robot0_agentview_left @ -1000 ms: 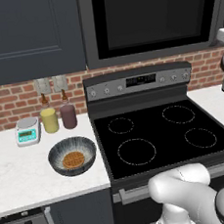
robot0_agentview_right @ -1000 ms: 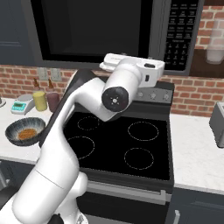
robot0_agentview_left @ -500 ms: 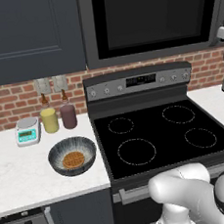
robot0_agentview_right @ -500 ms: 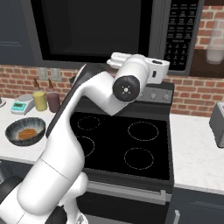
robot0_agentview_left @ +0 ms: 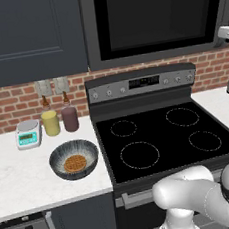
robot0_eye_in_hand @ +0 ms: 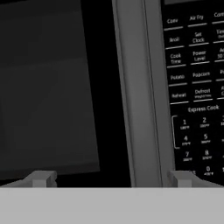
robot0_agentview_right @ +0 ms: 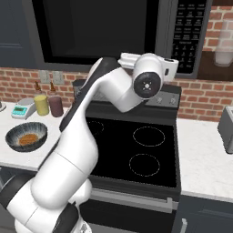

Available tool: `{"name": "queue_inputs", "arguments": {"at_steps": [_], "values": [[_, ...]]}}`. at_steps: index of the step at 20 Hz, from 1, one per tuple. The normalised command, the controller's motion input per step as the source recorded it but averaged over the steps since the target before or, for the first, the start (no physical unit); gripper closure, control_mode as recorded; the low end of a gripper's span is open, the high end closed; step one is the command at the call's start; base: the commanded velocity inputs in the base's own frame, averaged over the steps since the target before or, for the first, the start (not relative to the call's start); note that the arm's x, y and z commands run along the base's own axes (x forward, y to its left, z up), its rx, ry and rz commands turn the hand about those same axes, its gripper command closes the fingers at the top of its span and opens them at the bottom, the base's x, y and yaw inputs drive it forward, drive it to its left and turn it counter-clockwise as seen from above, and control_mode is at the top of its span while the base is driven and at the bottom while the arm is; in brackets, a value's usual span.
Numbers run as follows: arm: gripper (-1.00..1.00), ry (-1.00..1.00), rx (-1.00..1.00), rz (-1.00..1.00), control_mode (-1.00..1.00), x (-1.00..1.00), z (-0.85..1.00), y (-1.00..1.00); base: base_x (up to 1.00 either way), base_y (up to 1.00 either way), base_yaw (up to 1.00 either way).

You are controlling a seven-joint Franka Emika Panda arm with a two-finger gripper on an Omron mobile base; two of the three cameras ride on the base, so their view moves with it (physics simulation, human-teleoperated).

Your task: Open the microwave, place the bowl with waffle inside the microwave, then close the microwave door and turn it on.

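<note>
Above the stove (robot0_agentview_left: 164,136), the microwave (robot0_agentview_right: 113,32) hangs with its microwave door (robot0_eye_in_hand: 52,87) shut. Close before the door's right edge, the gripper (robot0_eye_in_hand: 109,178) is spread wide and holds nothing. Left of the stove, on the counter (robot0_agentview_left: 23,182), the bowl (robot0_agentview_left: 74,159) carries the waffle (robot0_agentview_left: 75,164).

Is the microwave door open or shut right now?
Shut. The microwave door sits flat against the microwave, its handle strip snug beside the button panel.
</note>
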Motion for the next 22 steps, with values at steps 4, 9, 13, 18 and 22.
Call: {"name": "queue_inputs", "arguments": {"at_steps": [4, 9, 13, 18, 22], "values": [[-1.0, 0.0, 0.0, 0.05, -1.0, 0.04, 0.0, -0.36, 0.0, 0.0, 0.0], [-1.0, 0.0, 0.0, 0.0, -1.0, 0.02, 0.0, -0.28, 0.0, 0.0, 0.0], [-1.0, 0.0, 0.0, 0.0, -1.0, 0.09, 0.0, 0.0, 0.0, 0.0, 0.0], [-1.0, 0.0, 0.0, 0.0, -1.0, 0.22, 0.0, 0.01, 0.0, 0.0, 0.0], [-1.0, 0.0, 0.0, 0.0, -1.0, 0.29, 0.0, 0.0, 0.0, 0.0, 0.0]]}}
